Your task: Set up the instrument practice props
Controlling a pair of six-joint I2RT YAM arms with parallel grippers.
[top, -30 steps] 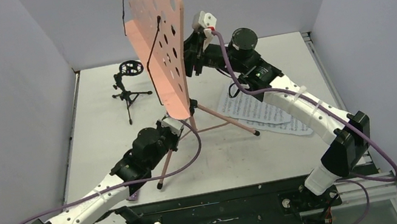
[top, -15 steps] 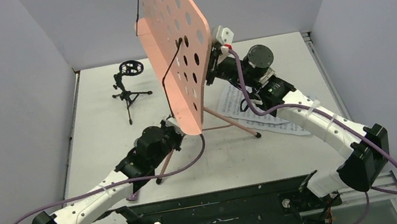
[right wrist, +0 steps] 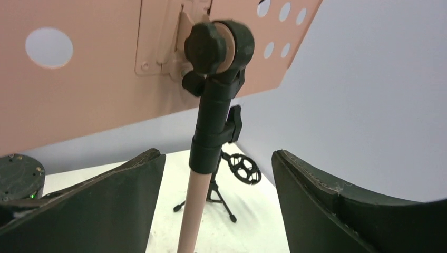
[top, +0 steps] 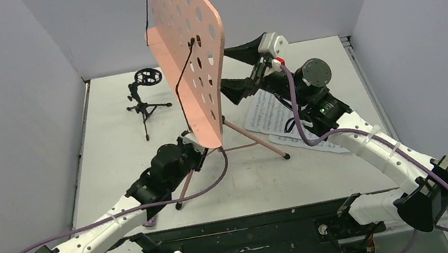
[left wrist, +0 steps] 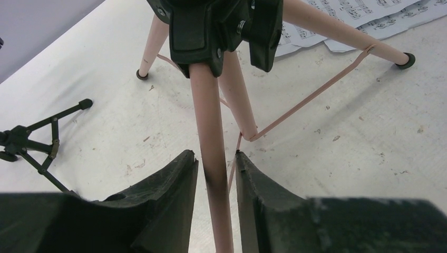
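Top external view: pink perforated tripod music stand (top: 191,55) stands upright mid-table on the white table (top: 114,153), all three legs down and the desk panel raised and tilted. I judge the stand step about done.

White sheet-music pages (top: 268,115) lie flat on the table just right of the stand, partly under the right arm and not on the desk. Small black tripod mic stand with ring mount (top: 147,98) stands at the far left, well apart from the pink stand, its ring empty. The purple microphone is partly in view at the table's near-left edge, beneath the left arm.

Left to do, by my read: pages onto the desk, microphone into the ring.

Left gripper (left wrist: 215,155) is low at the near leg of the pink stand. Its jaws are narrow and hug the pink tube on both sides. I cannot tell if they pinch it or sit just off it.

Right gripper (right wrist: 215,153) is up behind the desk. Its jaws are spread wide with the stand's post and black clamp with round knob (right wrist: 216,47) between them, touching neither finger, so it holds nothing.

Writing: the pages show printed music staves and notes only, with no title or words readable. I see no brand or label on the stand, the mic stand or the arms.
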